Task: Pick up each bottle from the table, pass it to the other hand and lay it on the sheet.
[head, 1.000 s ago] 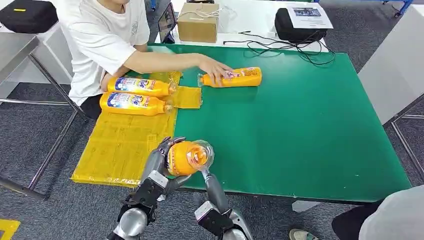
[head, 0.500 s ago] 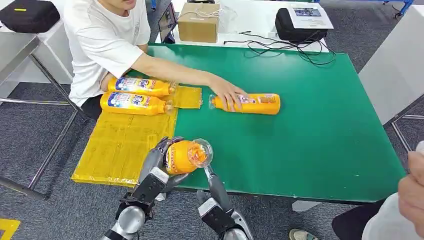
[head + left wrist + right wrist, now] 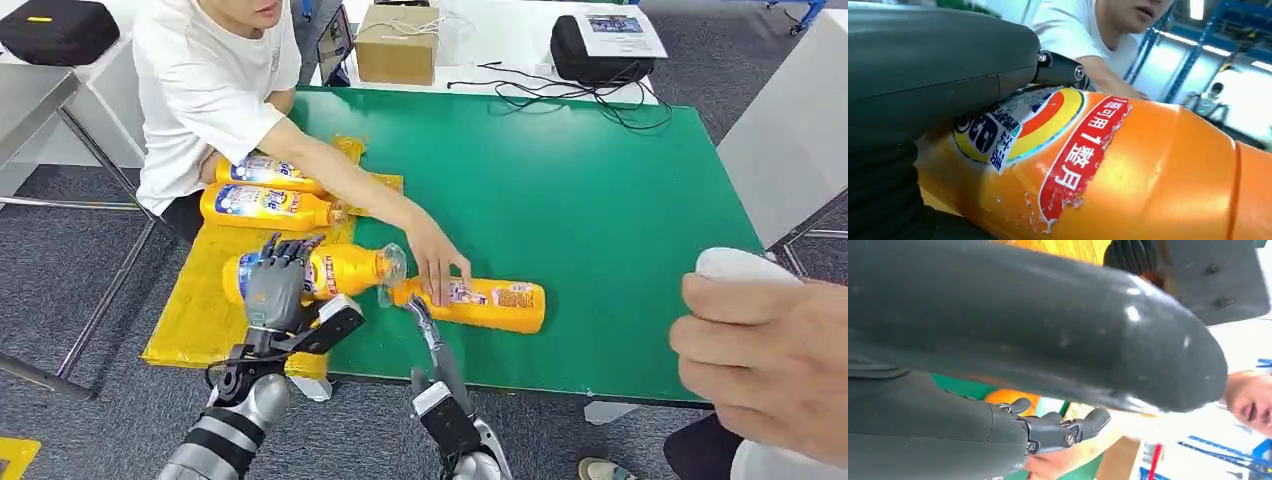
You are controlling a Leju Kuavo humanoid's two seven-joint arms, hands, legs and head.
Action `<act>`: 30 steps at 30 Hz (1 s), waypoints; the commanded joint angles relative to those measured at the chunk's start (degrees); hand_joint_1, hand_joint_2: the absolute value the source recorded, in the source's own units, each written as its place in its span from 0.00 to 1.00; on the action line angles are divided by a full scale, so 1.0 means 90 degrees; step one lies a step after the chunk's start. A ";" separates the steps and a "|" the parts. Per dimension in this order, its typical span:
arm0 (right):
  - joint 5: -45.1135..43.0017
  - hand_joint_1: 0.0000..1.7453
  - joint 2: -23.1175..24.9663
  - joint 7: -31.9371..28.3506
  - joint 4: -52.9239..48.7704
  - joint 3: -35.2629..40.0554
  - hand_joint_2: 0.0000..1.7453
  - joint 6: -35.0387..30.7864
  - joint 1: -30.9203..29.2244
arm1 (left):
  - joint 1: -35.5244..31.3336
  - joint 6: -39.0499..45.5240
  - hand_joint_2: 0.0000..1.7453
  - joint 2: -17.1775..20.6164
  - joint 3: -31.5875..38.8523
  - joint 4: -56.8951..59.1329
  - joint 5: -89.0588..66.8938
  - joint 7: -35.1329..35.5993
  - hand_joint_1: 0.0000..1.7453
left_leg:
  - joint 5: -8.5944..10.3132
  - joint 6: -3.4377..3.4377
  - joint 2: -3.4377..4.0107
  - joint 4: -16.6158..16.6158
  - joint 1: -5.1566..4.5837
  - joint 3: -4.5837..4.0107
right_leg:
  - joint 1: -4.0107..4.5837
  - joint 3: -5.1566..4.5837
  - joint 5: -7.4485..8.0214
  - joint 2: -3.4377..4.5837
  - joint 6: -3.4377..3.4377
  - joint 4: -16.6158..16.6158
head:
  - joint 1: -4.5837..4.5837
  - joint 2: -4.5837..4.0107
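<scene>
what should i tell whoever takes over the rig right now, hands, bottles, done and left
Left hand grips an orange bottle on its side over the yellow sheet; not laid down yet.
Right hand holds nothing, beside the table bottle.
Done: two bottles lie on the sheet.
Left: lay down the held bottle, then handle the table bottle, which a person's hand touches.

held bottle (image 3: 330,270): orange, horizontal | sheet (image 3: 215,300): yellow, two bottles (image 3: 265,190)
</scene>
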 commanded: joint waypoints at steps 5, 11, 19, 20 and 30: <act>-0.0072 0.00 0.0123 -0.0010 0.0523 -0.0576 0.00 0.0015 -0.0058 | -0.0820 -0.0142 1.00 0.0183 0.0433 0.1241 -0.0157 0.0171 1.00 | -0.0003 -0.0006 -0.0008 -0.0002 0.0006 0.0012 | 0.0005 0.0015 -0.0004 0.0001 -0.0007 -0.0005 | 0.0000 0.0000; -0.0081 0.00 0.0293 -0.0010 0.0821 -0.0936 0.00 0.0065 -0.0144 | -0.1397 -0.0413 1.00 0.0394 0.0640 0.2108 -0.0339 0.0500 1.00 | -0.0007 -0.0010 -0.0012 0.0001 0.0011 0.0019 | 0.0009 0.0023 -0.0007 0.0003 -0.0012 -0.0004 | 0.0000 0.0000; -0.0105 0.00 0.0425 -0.0010 0.1109 -0.0959 0.00 0.0280 -0.0207 | -0.2257 -0.1316 1.00 0.0562 0.0754 0.3560 -0.0538 0.0653 1.00 | -0.0005 -0.0019 -0.0015 0.0004 0.0023 0.0026 | 0.0021 0.0031 -0.0007 0.0005 -0.0020 0.0001 | 0.0000 0.0000; -0.0109 0.00 0.0426 -0.0010 0.1118 -0.0959 0.00 0.0275 -0.0209 | -0.2265 -0.1367 1.00 0.0559 0.0815 0.3621 -0.0468 0.0624 1.00 | -0.0006 -0.0019 -0.0011 0.0004 0.0019 0.0028 | 0.0018 0.0030 -0.0008 0.0008 -0.0018 0.0001 | -0.0002 0.0000; -0.0290 0.00 0.0445 -0.0010 0.0960 -0.1149 0.00 0.0267 -0.0191 | -0.2301 -0.2388 1.00 0.0448 0.1095 0.4190 -0.0040 0.0770 0.33 | 0.0002 -0.0013 -0.0002 -0.0001 0.0010 0.0014 | 0.0008 0.0017 -0.0002 0.0008 -0.0007 0.0000 | 0.0000 0.0000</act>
